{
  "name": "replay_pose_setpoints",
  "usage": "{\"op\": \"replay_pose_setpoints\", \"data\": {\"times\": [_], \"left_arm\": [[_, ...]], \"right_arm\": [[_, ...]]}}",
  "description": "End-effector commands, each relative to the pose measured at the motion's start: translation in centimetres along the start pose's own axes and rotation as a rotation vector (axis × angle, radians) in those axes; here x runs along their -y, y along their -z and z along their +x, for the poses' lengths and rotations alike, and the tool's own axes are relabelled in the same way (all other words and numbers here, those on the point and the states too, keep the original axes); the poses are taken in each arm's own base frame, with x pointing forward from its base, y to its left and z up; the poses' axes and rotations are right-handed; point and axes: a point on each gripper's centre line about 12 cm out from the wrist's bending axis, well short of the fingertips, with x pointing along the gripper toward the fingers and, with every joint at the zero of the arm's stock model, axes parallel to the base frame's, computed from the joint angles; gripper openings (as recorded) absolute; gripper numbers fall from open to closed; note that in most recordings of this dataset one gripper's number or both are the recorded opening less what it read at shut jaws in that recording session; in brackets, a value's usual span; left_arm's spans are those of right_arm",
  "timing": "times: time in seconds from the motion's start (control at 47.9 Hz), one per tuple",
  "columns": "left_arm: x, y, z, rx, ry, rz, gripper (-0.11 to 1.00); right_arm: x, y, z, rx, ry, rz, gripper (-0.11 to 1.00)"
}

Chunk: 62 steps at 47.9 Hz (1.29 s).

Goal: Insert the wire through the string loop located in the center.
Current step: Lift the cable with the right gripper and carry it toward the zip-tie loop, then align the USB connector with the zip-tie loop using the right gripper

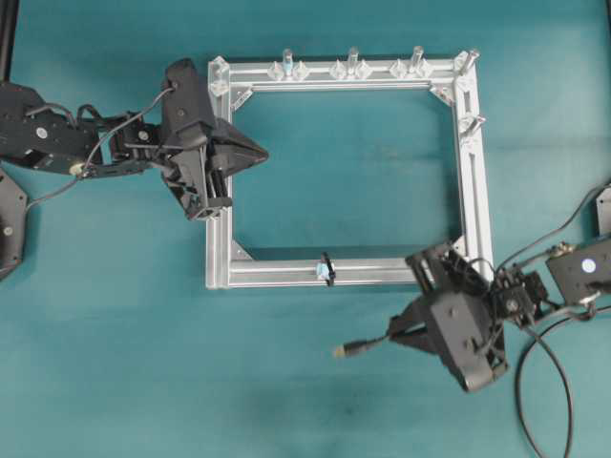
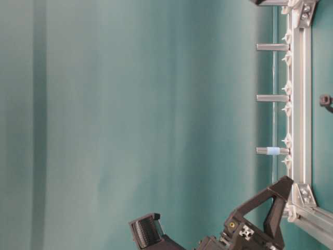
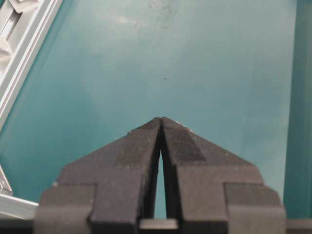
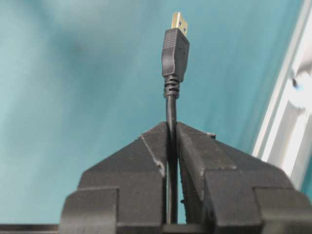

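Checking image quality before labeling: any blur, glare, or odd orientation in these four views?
Overhead: sharp, even light, soft shadow inside the silver frame. Table-level: picture is turned sideways, banded shading across the teal backdrop, frame posts crisp. Left wrist: shut left gripper sharp, frame corner blown out pale. Right wrist: wire in the right gripper sharp, its gold tip bright, frame at right overexposed and blurred.

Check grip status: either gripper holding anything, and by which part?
The right gripper holds the wire by its cable, just behind the gold-tipped plug. The left gripper is shut on nothing.
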Motion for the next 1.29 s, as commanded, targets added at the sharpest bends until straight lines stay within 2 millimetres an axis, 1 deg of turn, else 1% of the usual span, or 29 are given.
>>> {"op": "replay_pose_setpoints", "data": {"times": [0.0, 0.146, 0.397, 0.605, 0.793, 1.273], "left_arm": [[0.3, -1.5, -0.3, 0.047, 0.009, -0.003, 0.05], [0.3, -1.5, -0.3, 0.047, 0.01, -0.003, 0.05], [0.4, -1.4, -0.3, 0.045, 0.012, -0.004, 0.05], [0.4, -1.5, -0.3, 0.047, 0.013, -0.003, 0.05], [0.4, -1.5, -0.3, 0.047, 0.013, -0.001, 0.05], [0.4, -1.5, -0.3, 0.048, 0.013, -0.001, 0.05]], "right_arm": [[0.6, -0.8, -0.9, 0.04, 0.011, 0.018, 0.08], [1.8, -0.7, -1.6, 0.049, 0.04, 0.042, 0.08], [4.1, 0.0, -2.6, 0.053, 0.096, 0.09, 0.08], [5.4, 0.6, -3.2, 0.05, 0.131, 0.118, 0.08], [5.9, 1.0, -3.3, 0.043, 0.144, 0.13, 0.08], [6.0, 1.0, -3.3, 0.043, 0.145, 0.13, 0.08]]}}
